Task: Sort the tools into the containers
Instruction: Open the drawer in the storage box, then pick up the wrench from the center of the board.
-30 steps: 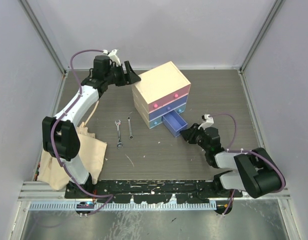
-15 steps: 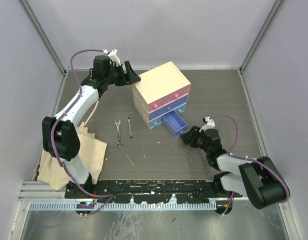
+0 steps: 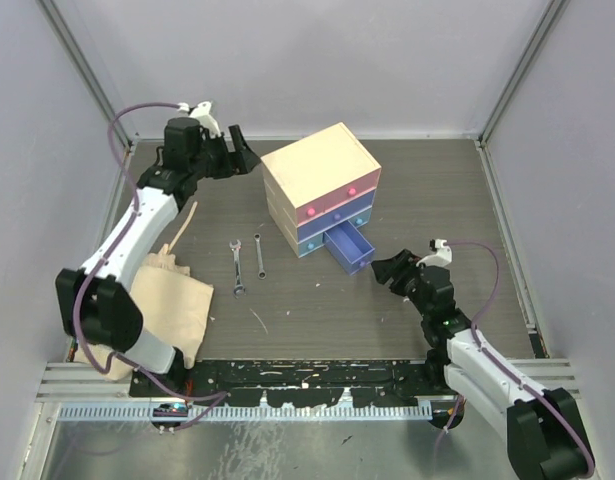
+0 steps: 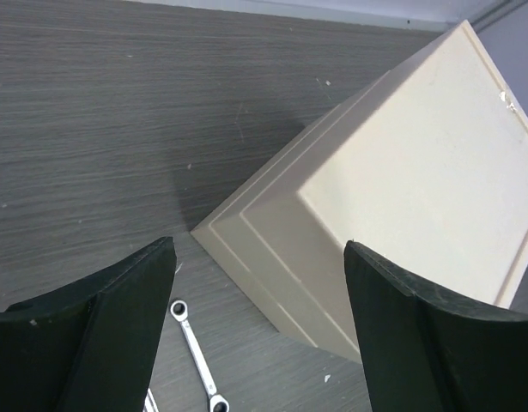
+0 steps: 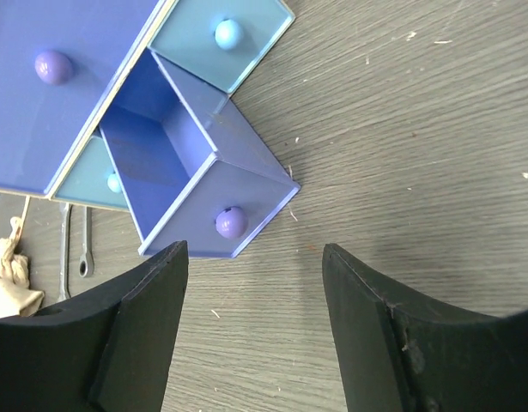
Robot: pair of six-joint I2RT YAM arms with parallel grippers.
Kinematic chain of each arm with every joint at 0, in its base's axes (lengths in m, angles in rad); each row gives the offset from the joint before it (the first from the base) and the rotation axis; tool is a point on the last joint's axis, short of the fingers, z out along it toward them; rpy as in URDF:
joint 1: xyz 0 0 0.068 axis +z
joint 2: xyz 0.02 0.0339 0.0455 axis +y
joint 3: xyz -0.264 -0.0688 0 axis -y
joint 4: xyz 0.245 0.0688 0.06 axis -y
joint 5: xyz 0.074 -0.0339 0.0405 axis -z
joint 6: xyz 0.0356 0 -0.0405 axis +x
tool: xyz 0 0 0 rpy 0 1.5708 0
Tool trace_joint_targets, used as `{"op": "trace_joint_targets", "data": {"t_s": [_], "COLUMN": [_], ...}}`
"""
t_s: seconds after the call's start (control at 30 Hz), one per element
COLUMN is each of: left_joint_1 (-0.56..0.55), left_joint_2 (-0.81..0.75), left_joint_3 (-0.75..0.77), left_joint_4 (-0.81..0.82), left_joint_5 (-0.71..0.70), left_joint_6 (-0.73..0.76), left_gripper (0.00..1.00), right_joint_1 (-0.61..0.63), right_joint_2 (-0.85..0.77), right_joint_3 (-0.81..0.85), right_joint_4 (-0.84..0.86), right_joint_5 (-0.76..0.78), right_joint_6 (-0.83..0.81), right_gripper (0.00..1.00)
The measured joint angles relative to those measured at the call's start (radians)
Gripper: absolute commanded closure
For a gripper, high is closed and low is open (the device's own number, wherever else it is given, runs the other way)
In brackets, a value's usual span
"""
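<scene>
My right fingers hang spread and empty just short of the open purple drawer, my left fingers likewise released beside the chest near the far edge, so I judge the next move is grasping a wrench lying mid-desk.

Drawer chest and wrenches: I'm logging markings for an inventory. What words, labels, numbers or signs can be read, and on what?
No readable text anywhere.
The chest and its drawers are plain, with no labels.
Any stamped marks on the wrenches are too small to read.
</scene>
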Motion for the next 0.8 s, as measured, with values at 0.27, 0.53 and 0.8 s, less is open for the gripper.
{"op": "trace_joint_targets", "data": {"t_s": [0.27,0.53,0.8], "left_joint_1": [0.002,0.002,-0.038], "left_joint_2": [-0.259,-0.317,-0.317], "left_joint_3": [-0.164,-0.403,-0.499], "left_joint_4": [-0.074,-0.175,-0.207], "left_joint_5": [-0.164,-0.249,-0.29], "left_joint_6": [0.002,-0.002,-0.058], "left_gripper": [0.24,0.3,0.31], "right_joint_1": [0.0,0.0,0.0], "right_joint_2": [-0.088,-0.034,-0.089], "right_joint_3": [0.0,0.047,0.06], "right_joint_4": [-0.154,-0.269,-0.306], "right_joint_5": [0.089,0.114,0.142], "right_joint_6": [0.077,0.123,0.13], "right_gripper": [0.17,0.0,0.0]}}
